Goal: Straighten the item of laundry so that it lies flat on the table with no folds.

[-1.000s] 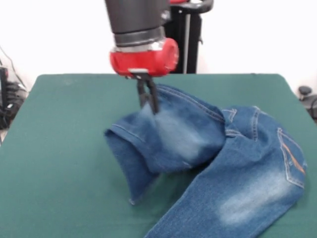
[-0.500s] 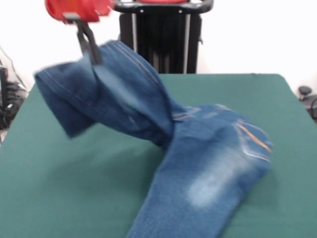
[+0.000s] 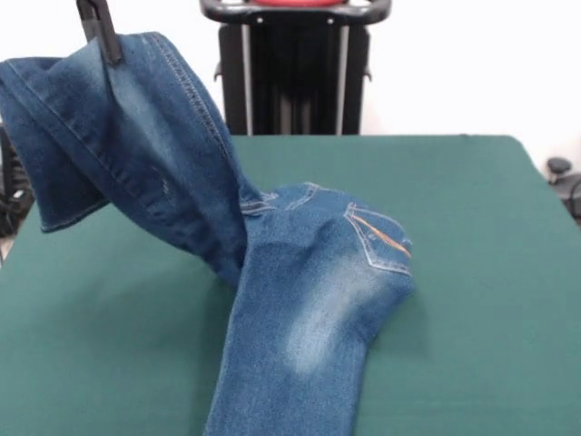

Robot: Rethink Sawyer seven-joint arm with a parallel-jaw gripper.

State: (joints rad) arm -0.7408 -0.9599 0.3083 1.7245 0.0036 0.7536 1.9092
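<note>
While raised, fingers (image 3: 102, 36) pinch jeans (image 3: 272, 272) leg (hem dangling) | seat on table (image 3: 472, 272)

We can see only the lower tips of our gripper (image 3: 102, 36), at the top left corner of the front view. Two thin black fingers (image 3: 107, 44) come down into the picture from above and lean a little to the right. They are pressed together on a fold of the jeans (image 3: 300, 291), and one leg of them hangs from this grip, high over the table (image 3: 472, 236). The wrist and the arm are outside the picture.
</note>
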